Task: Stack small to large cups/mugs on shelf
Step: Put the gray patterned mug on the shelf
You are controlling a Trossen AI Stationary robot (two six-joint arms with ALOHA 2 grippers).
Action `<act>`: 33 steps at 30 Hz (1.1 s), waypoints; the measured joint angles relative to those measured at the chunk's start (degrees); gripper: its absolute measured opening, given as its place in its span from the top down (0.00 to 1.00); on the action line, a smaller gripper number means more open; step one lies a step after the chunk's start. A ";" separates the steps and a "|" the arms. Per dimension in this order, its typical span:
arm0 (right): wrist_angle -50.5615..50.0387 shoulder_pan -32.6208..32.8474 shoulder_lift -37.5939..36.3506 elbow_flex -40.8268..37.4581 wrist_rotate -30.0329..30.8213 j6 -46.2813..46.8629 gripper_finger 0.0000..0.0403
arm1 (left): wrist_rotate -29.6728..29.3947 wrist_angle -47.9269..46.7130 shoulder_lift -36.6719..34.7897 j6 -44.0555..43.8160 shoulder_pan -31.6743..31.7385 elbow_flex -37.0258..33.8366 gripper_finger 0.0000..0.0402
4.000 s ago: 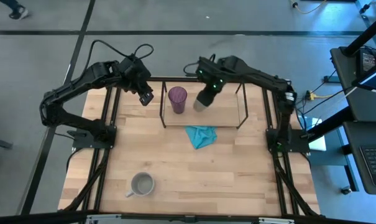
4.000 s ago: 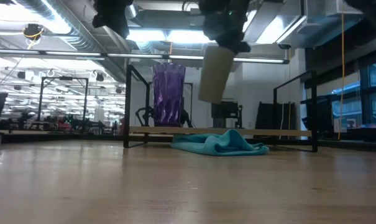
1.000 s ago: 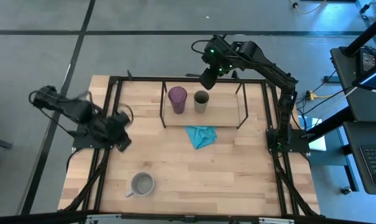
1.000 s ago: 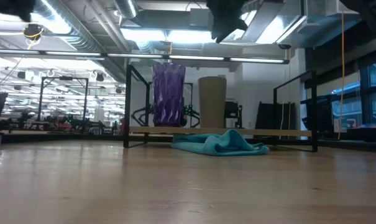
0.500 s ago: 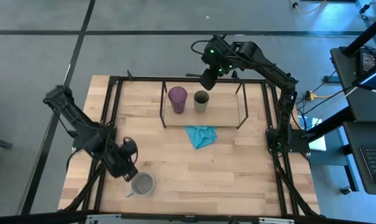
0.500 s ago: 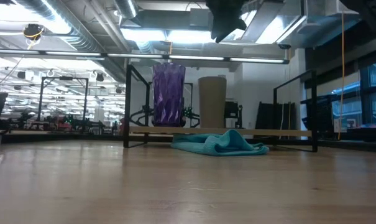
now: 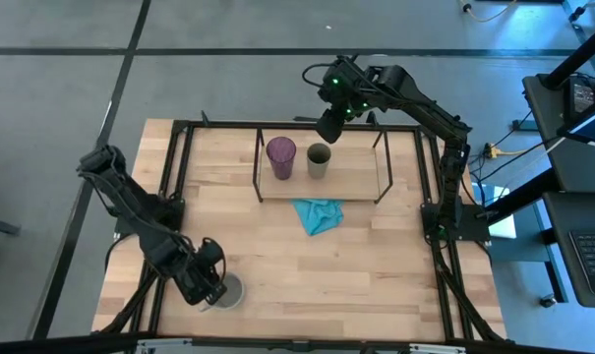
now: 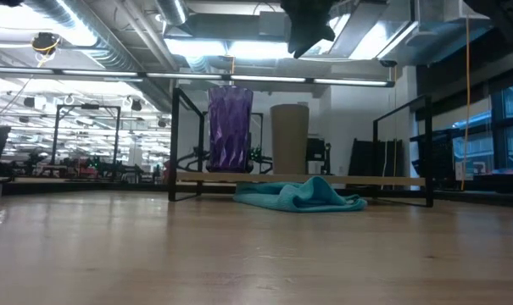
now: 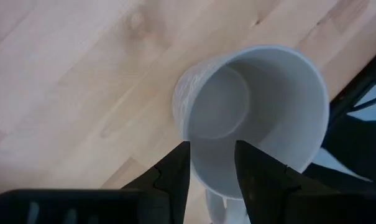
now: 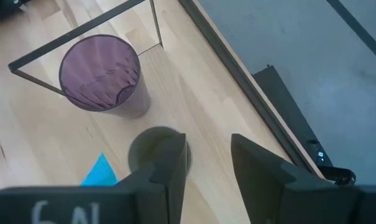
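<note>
The grey mug stands upright on its base on the tabletop near the near left edge. My left gripper hangs open right over it. In the left wrist view its fingers stand on either side of the mug's handle, above the rim, and no touch shows. The purple tumbler and the olive-green cup stand upright side by side on the shelf's board. My right gripper is open and empty, high above the shelf's far side, just beyond the olive cup.
A teal cloth lies crumpled on the table against the shelf's near edge. The shelf's black wire frame rises at both ends of the board. Bare tabletop stretches between the cloth and the near edge.
My left gripper has swung from the table's left side toward the near edge and come down over the grey mug. The mug and the tumbler have stayed where they were; the olive cup, held in my right gripper before, now stands on the shelf's board.
</note>
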 joint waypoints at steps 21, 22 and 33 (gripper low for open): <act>-0.61 0.00 0.00 0.00 -0.04 -0.09 0.68 | -3.07 -0.02 4.17 15.84 2.94 -0.21 0.70; -0.77 0.00 0.00 0.00 -0.05 -0.09 0.68 | -2.02 0.24 4.17 15.89 3.28 -0.55 0.70; -0.92 0.00 0.02 0.00 -0.02 -0.04 0.68 | 2.68 3.48 4.17 14.11 3.67 -3.65 0.80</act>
